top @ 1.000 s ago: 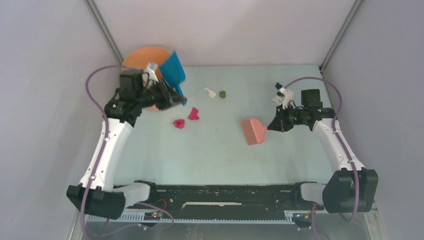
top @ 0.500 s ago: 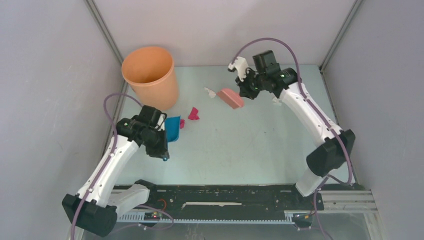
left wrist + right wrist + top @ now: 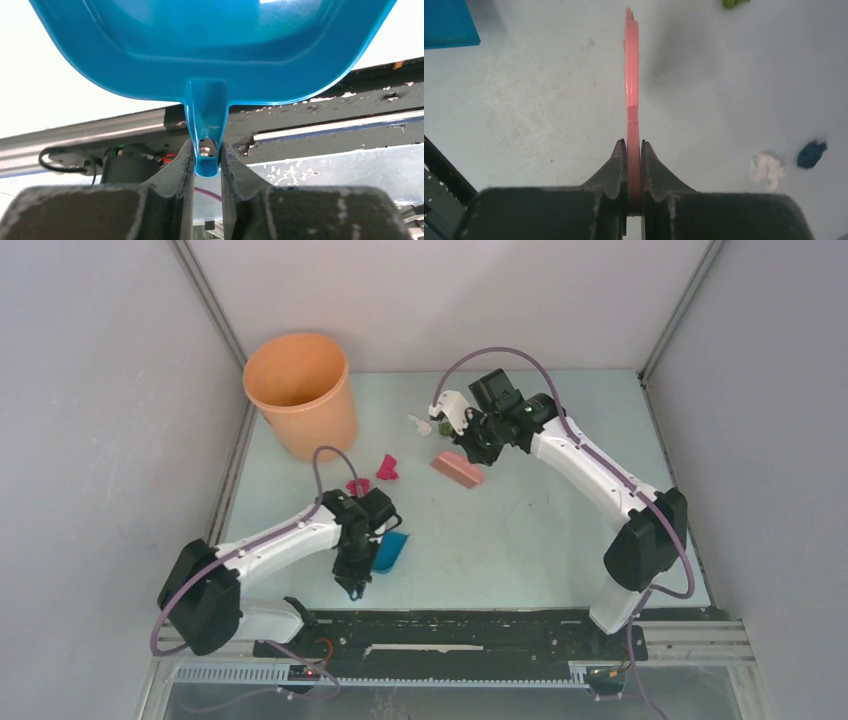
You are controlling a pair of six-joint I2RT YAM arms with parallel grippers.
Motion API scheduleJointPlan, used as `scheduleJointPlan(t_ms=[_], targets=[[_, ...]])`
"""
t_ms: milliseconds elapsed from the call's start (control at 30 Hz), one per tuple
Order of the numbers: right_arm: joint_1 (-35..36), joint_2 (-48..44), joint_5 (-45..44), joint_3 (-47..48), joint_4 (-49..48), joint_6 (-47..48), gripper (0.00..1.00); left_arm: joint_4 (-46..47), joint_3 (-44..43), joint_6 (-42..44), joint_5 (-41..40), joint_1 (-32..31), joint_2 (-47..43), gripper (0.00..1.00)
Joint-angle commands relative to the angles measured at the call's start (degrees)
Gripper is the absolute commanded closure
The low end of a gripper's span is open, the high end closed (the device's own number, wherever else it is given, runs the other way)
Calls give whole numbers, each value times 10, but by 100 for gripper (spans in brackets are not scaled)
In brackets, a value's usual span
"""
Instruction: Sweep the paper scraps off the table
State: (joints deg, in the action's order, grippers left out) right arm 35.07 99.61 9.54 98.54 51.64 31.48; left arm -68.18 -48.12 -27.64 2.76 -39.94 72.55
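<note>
At the near edge a black rail point(image 3: 450, 625) runs along the front of the pale green surface point(image 3: 530, 540). Just beyond it, on the left, the left tool point(image 3: 206, 151) is pinching the short handle of a blue dustpan point(image 3: 210, 45), one finger pressed against each side of the handle. In the wrist view the pan spreads wide above the fingers. From above, the dustpan sits tilted just right of the left wrist, near the front of the surface. Whether its lip touches the surface cannot be told.

A little farther in lie some of the paper scraps. Two magenta scraps point(image 3: 387, 468) sit near each other left of centre, between the dustpan and the bucket and apart from both. To their right the right tool point(image 3: 633, 146) is clamped on the flat handle of a pink brush point(image 3: 632, 75), which the wrist view shows edge-on. From above, the brush head lies low over the surface, near the magenta scraps.

Beyond the brush a white scrap point(image 3: 420, 424) lies just beside the right tool. The right wrist view also shows a green scrap point(image 3: 734, 2) at its top edge. In the same view a dark blue scrap point(image 3: 811, 154) lies close to a whitish scrap point(image 3: 767, 167), not touching it.

In the far left corner an orange bucket point(image 3: 300, 390) stands upright near the wall
</note>
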Motion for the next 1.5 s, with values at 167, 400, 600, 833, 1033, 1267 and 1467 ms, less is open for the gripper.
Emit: scheduleJointPlan(t_ms=[167,400,600,833,1033,1267,1467], targets=[[-34,-138,-4,-113,-31,-35,100,168,14,-43,15,-66,70,80],[-47,-171,-6,-147,-30,-42,100,259,57,-80,-49,-119,66,58],[-58,-176,11,-160,-28,-51,100,305,96,-140,-131,-175,8,53],[-57,-172,23,-170,-31,-61,100,341,134,-173,-147,-198,-49,59],[-42,-169,21,-169,-42,-67,100,311,124,-181,-153,-200,-20,67],[-15,-153,12,-154,-46,-69,100,296,114,-194,-152,-210,-12,68],[16,-111,12,-92,-40,-55,100,202,80,-227,-178,-211,-48,88]])
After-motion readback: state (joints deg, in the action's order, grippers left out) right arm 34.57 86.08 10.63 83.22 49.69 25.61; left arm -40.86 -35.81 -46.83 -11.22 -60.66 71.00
